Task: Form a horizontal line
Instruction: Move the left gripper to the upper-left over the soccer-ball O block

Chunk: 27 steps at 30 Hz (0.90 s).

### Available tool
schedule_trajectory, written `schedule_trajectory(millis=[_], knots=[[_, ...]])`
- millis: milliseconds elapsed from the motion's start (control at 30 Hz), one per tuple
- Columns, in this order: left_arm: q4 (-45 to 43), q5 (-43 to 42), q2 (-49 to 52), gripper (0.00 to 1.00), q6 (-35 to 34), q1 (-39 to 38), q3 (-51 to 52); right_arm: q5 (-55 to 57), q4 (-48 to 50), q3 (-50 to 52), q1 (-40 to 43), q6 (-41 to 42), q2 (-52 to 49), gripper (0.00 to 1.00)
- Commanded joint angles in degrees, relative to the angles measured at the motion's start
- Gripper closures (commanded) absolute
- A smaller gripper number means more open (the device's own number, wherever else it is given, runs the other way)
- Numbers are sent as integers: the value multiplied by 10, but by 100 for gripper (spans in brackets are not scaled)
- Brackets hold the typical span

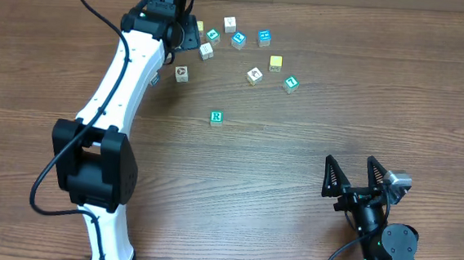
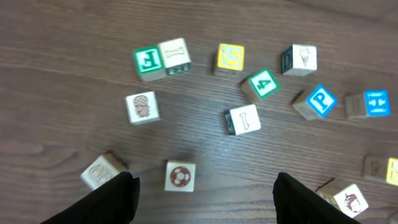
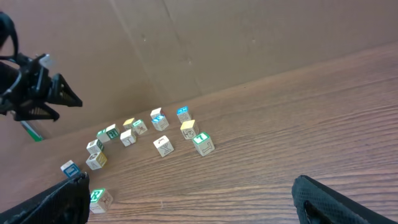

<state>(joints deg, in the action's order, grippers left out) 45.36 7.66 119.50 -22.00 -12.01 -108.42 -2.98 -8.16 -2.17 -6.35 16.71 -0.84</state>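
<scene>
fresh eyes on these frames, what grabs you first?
The white left arm stretches across to the far edge, jaws open over a loose scatter of cubes, no row yet. One green R cube sits alone mid-table, and the right arm rests at the front-right corner, jaws wide.

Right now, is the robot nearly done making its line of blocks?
Not yet. Nothing looks done: the cubes lie scattered, and the green R cube sits alone. In hand: nothing; the left gripper hangs open above the soccer-ball cube, the right gripper open, far off. The whole row is left.
</scene>
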Motion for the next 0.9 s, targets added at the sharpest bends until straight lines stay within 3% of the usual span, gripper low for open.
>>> schedule_trajectory(millis=[0, 200, 567, 867], knots=[[-2, -11, 43, 34, 40, -5, 0, -2, 4, 2, 4, 2, 7, 0], [4, -10, 92, 44, 37, -3, 0, -2, 4, 2, 4, 2, 7, 0], [11, 33, 132, 41, 16, -3, 0, -2, 4, 2, 4, 2, 7, 0], [0, 33, 151, 61, 9, -2, 0, -2, 4, 2, 4, 2, 7, 0]])
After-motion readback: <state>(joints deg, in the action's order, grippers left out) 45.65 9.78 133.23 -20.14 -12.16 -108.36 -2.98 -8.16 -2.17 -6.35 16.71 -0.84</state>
